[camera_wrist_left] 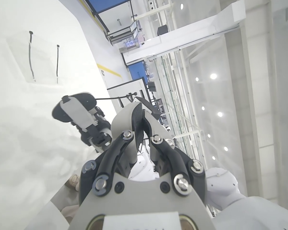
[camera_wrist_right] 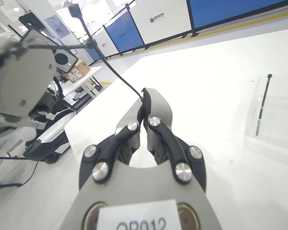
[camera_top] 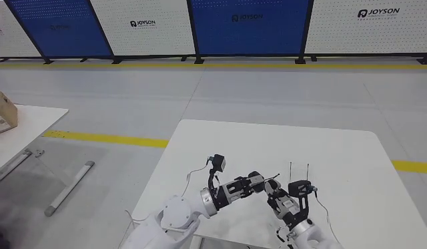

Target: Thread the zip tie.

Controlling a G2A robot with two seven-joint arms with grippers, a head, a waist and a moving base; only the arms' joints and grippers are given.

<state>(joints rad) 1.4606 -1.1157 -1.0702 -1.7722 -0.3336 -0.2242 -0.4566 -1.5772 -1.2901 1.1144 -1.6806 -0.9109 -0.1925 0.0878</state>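
Both arms are up off the bench at its near edge, tips almost meeting.

The right end effector has its fingers pressed together, pinching one end of the zip tie. The strap leaves its tips and runs up and away toward the left arm's side.

The left end effector is also pressed together. The black strand reaches its tips, so it looks to be nipping the other end, but the contact itself is hard to make out.

Key geometry: the tie is in the air, strung between the two, long axis roughly tip to tip. In the left wrist view it comes nearly straight from the right one, with a small knob just short of the left tips, likely the head. In the right wrist view the strands meet partway along at a small dark knot, and one leg goes on upward to a blurred dark block. I can't tell if the tail is through the head there or only lying across it.

My read: threading turns on the tail's axis lining up with the head slot. Neither arm is nearer, both are on it. The push needs to go along the strap's own line, not across it.

Further out, two spare ties lie side by side on a clear sheet, well apart from the work.
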